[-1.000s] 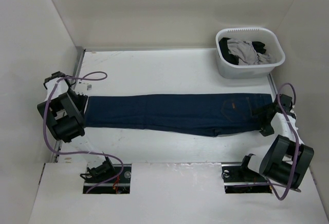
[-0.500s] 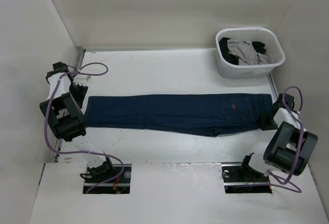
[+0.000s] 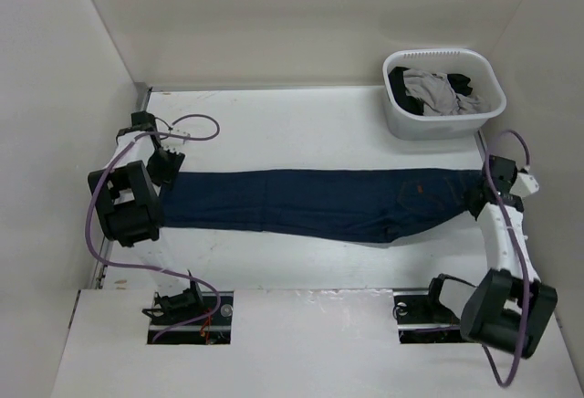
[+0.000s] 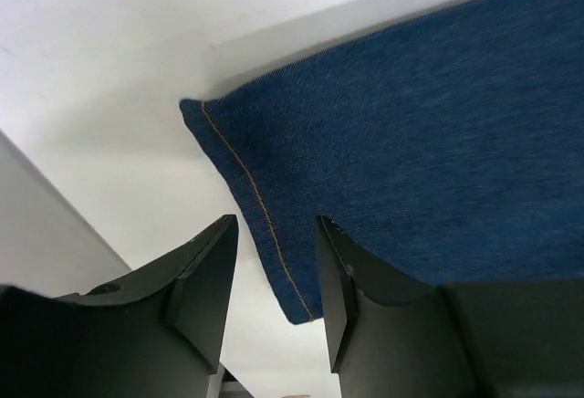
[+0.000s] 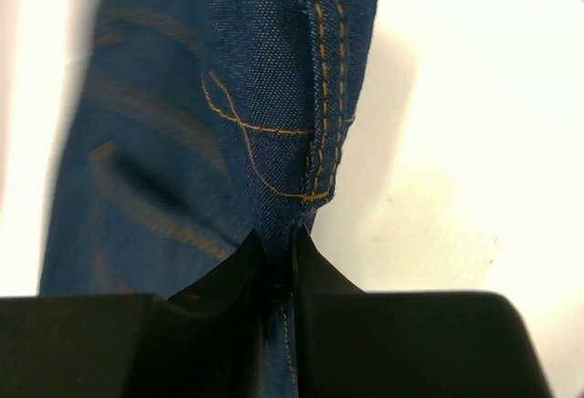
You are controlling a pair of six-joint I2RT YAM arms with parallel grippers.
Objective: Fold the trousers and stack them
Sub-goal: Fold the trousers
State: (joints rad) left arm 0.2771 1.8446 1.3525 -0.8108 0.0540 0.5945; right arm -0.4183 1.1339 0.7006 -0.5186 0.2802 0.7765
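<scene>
While the trousers (image 3: 310,202) lie outstretched, the basket (image 3: 429,128) holds crumpled garments (image 3: 436,90).

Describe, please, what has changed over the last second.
The left end effector moved farther back, to the far hem corner of the trousers, open astride the hem. The right end effector now pinches the waistband. The basket stayed put.

I count one pair of navy jeans (image 3: 310,202), one white laundry basket (image 3: 429,126), one grey garment (image 3: 435,89), one black garment (image 3: 401,81).
</scene>
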